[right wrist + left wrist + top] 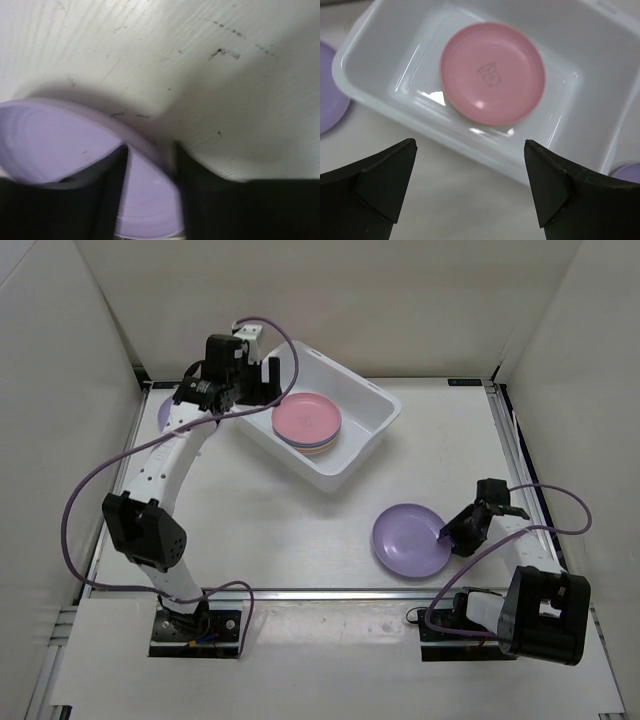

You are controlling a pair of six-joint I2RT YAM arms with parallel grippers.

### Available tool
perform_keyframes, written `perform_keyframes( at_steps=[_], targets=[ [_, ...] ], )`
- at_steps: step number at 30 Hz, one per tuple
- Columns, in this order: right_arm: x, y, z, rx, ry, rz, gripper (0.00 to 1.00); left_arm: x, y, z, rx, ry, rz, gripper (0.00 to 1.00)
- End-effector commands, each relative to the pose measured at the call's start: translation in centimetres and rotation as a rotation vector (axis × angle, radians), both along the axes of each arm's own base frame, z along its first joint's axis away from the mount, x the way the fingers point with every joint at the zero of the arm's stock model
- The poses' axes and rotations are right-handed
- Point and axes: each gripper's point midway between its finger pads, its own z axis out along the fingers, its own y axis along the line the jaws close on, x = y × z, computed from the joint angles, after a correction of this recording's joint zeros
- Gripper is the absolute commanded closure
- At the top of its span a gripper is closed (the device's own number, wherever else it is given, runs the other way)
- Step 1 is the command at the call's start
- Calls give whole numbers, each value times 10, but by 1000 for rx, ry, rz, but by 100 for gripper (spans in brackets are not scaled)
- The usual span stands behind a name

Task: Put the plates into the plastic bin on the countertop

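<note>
Closing around the purple plate's right rim, right jaws stand about half closed, lower right on the tabletop [260, 530]. Left jaws hang wide open and empty over the bin [372, 397], upper centre; pink plate [307, 418] tops the stack inside.

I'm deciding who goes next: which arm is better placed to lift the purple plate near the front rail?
The right: the right tool straddles the purple plate's rim, while the left tool hangs open above the plastic bin.
</note>
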Motion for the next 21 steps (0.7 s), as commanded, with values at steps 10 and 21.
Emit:
perform_keyframes(
  at_steps=[10,21],
  targets=[
    [57,-34,61,-203,-183,53,100,-72,83,-8,31,23,269,1],
    [156,-34,233,-304,-636,139,100,-91,135,-32,-12,75,463,1]
  ],
)
